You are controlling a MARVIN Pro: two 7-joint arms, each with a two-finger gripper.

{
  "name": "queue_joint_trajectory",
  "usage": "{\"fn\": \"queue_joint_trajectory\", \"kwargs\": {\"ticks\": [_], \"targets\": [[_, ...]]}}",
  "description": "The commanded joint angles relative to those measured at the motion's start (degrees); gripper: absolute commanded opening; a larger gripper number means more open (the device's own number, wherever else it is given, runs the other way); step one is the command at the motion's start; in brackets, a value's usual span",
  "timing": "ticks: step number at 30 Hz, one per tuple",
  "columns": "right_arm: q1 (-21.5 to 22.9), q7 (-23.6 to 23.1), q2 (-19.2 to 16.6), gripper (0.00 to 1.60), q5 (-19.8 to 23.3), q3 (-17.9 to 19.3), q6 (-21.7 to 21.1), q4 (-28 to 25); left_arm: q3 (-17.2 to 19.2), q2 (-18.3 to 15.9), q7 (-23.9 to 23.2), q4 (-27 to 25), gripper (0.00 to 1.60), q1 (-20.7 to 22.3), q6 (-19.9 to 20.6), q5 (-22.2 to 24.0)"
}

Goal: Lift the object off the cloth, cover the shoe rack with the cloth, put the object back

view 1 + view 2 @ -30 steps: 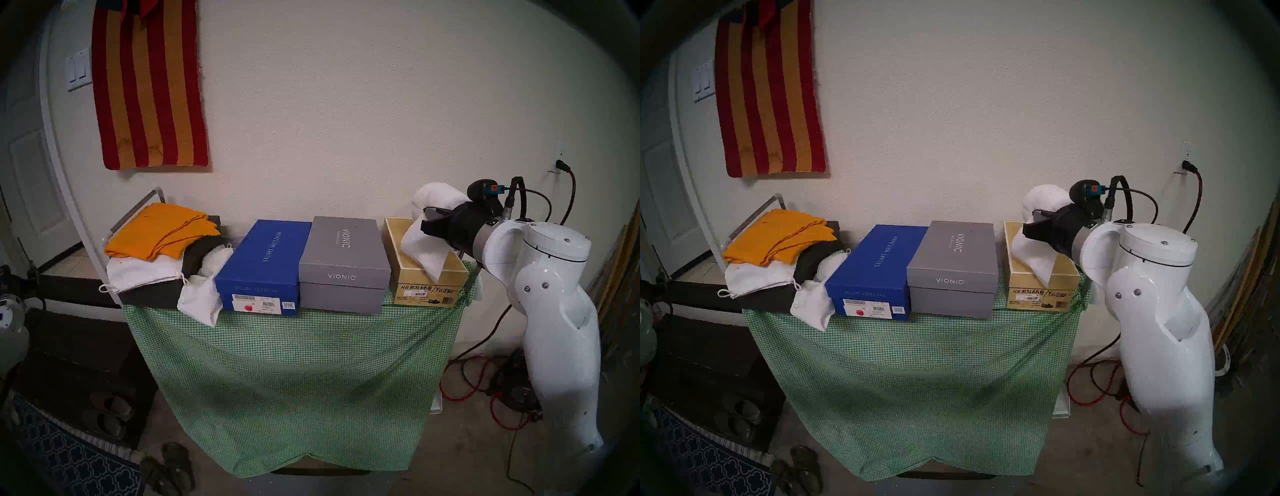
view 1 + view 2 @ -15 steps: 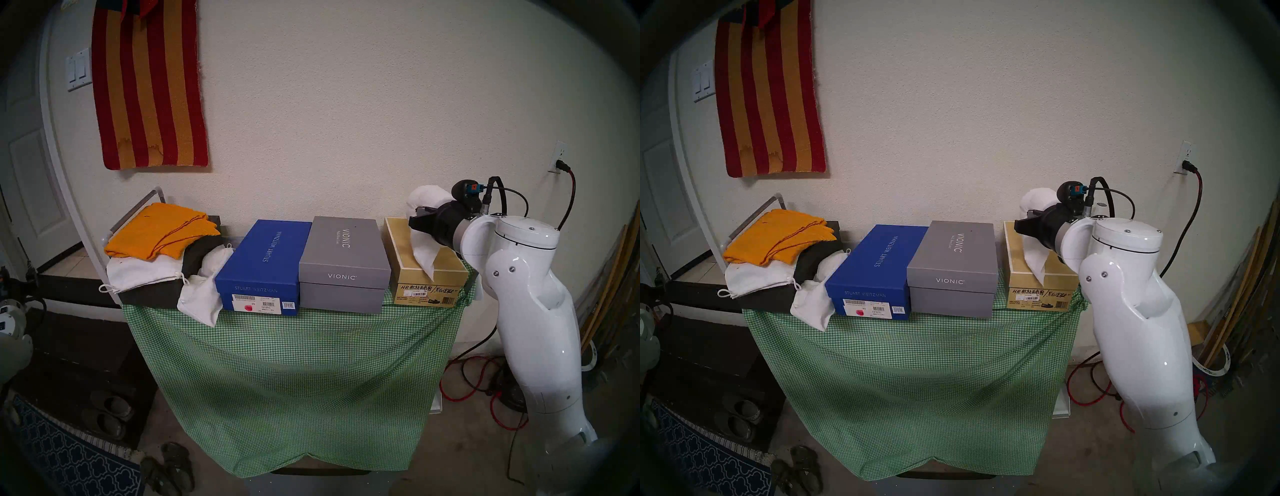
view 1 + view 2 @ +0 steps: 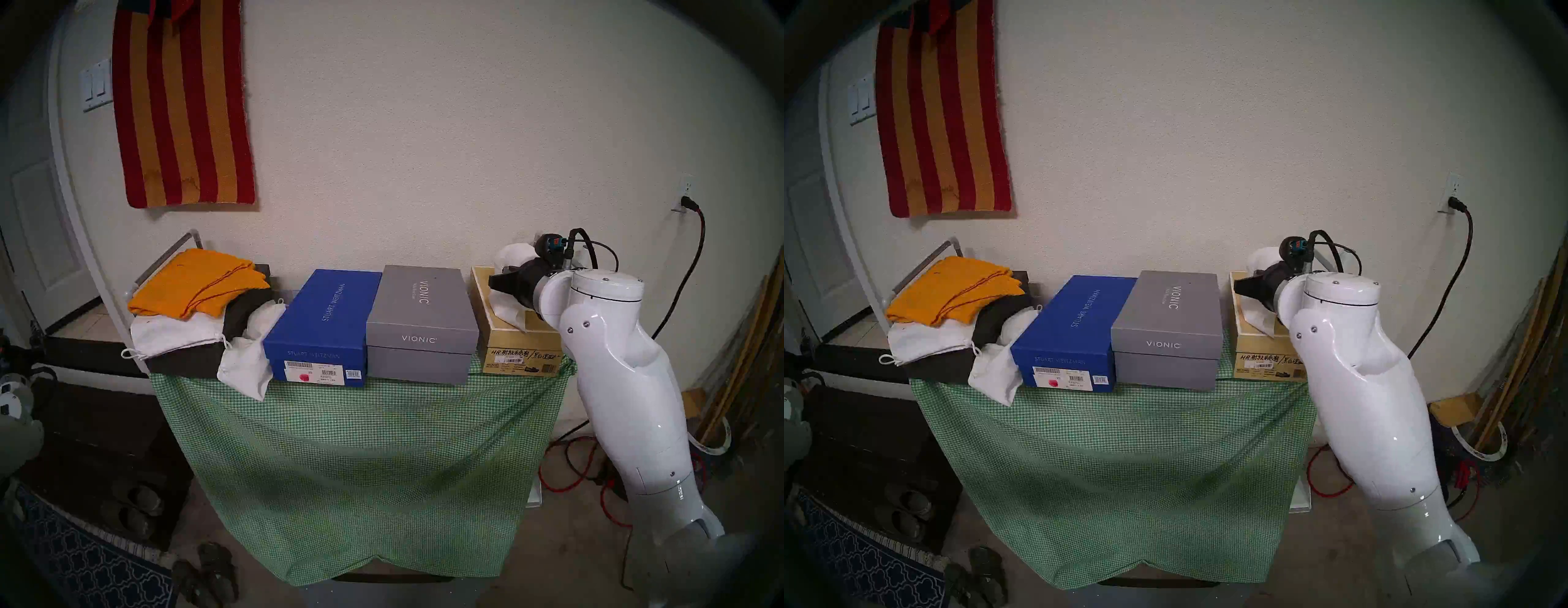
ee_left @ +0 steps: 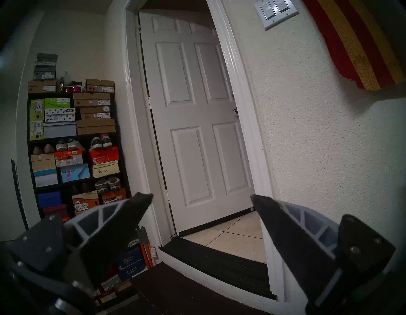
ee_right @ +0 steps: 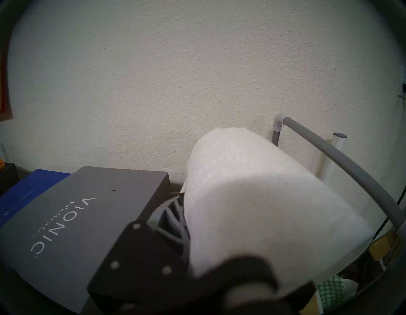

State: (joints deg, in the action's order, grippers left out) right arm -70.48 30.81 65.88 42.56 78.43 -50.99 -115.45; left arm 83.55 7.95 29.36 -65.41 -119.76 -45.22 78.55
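Head view: right gripper (image 3: pixel 502 278) clamped on tissue roll (image 3: pixel 513 257), over tan shoebox (image 3: pixel 519 339).
Loose sheet touches box top; gingham cloth (image 3: pixel 360 467) drapes the shoe rack (image 5: pixel 312 140); left gripper (image 4: pixel 202 200) spread wide, empty.

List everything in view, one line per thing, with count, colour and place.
tissue roll: 1, white, in the right gripper above the tan box
cloth: 1, green-and-white gingham, draped over the rack front
shoe rack: 1, grey tubes, against the wall
shoe boxes: 3, blue, grey, tan, on top
folded cloth: 1, orange-yellow, top left
drawstring bags: white, count unclear, beside the blue box
striped rug: 1, red-gold, on the wall
right gripper: shut on the roll
left gripper: open, empty, facing a door
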Motion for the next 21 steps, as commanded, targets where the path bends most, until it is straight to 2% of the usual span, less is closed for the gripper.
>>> {"fn": "queue_joint_trajectory", "kwargs": {"ticks": [1,21], "targets": [[2.3,1.3,0.8,0.0,-1.2,-0.9,0.3,1.3,0.6,-1.2,2.4,-0.8,1.6,-3.5,-3.2,-0.5],[3.5,3.4,1.0,0.0,-3.5,-2.9,-0.7,3.9,2.5,-1.7,8.6,-3.0,1.6,-8.8,-8.9,-3.2]]}}
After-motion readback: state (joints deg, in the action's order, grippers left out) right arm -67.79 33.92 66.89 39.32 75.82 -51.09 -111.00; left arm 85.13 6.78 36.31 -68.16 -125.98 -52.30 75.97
